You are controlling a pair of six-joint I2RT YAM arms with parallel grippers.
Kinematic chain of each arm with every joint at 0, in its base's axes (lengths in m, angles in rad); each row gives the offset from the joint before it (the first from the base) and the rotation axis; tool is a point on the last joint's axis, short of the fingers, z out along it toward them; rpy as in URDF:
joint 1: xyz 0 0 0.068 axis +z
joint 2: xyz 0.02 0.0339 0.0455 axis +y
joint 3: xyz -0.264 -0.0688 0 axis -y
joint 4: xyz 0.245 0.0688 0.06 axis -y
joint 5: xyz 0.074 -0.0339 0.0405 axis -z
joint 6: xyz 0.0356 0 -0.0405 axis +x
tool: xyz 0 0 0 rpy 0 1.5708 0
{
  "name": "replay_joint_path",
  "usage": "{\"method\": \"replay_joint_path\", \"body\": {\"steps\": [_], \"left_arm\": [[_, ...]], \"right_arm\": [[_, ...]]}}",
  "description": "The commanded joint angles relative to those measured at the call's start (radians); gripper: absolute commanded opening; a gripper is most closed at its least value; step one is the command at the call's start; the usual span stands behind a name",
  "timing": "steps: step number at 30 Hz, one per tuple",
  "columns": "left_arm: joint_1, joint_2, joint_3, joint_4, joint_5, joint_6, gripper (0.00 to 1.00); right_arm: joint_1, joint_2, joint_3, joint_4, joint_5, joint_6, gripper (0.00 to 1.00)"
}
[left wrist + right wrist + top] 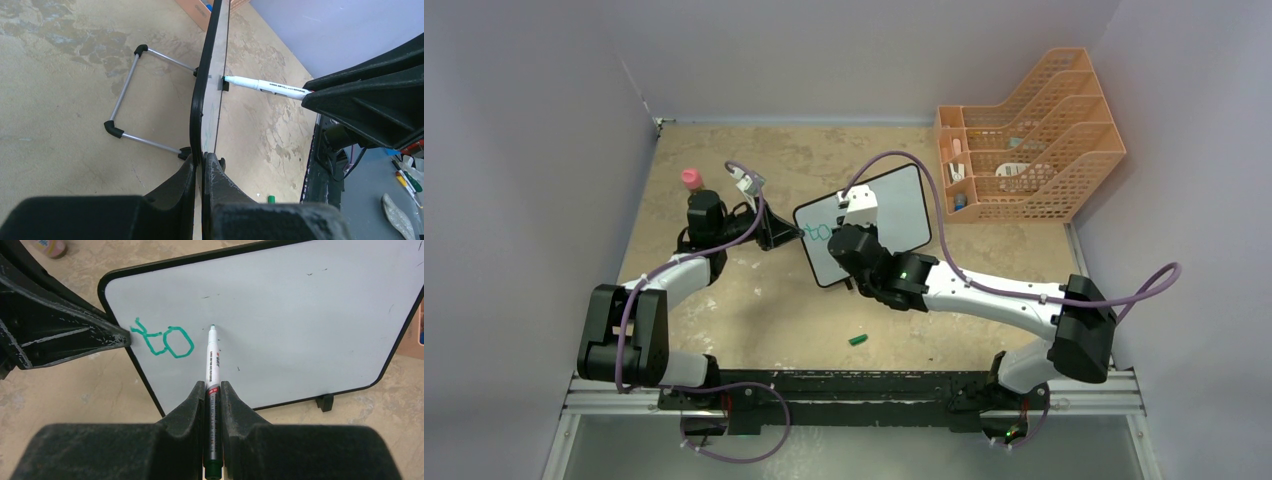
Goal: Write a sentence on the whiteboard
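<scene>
The whiteboard [902,205] [280,315] stands upright mid-table, white with a thin black frame. Green marks reading like "to" [165,341] sit near its left edge. My left gripper [792,234] [201,162] is shut on the board's left edge [199,100], seen edge-on in the left wrist view. My right gripper [856,222] [213,390] is shut on a white marker [212,360] with a green end. The marker's tip is at the board, just right of the green marks. The marker also shows in the left wrist view [265,87].
An orange mesh file rack [1034,140] with small items stands at the back right. A pink-capped bottle [692,180] stands behind the left arm. A green marker cap [858,339] lies on the table in front of the board. The board's wire stand [125,95] reaches behind it.
</scene>
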Motion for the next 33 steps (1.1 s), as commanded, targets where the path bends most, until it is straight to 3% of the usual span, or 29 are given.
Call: {"method": "replay_joint_path", "body": {"steps": [1,33], "left_arm": [[-0.006,-0.028,0.029,0.017,0.01,0.041,0.0],[-0.009,-0.027,0.032,0.014,0.016,0.042,0.0]], "right_arm": [[-0.005,-0.029,-0.003,0.01,-0.004,0.021,0.0],[-0.011,0.018,0.021,0.065,-0.027,-0.016,0.0]]}}
